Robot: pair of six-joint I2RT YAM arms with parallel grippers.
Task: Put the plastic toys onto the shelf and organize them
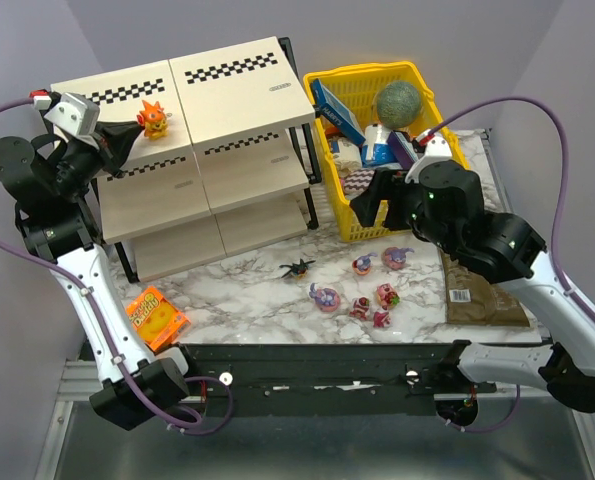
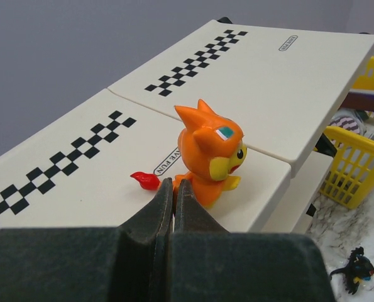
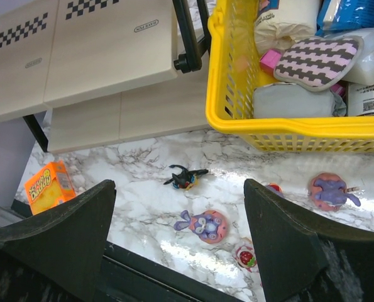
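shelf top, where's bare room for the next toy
The right top panel is wholly bare; the left panel holds the orange toy. On the marble, open room lies between the packet and the black toy; the pink toys before the basket are crowded.

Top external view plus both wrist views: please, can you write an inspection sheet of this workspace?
Surface: glossy marble-pattern table.
Job's things: orange toy upright on shelf top tier; black winged toy and six pink-purple toys on table.
Clutter: orange packet; yellow basket; brown pack partly hidden by right arm.
Grippers: left gripper shut, at left side of orange toy; right gripper open, over table.
Cables: purple cable arcs above right arm.
Surroundings: grey walls.
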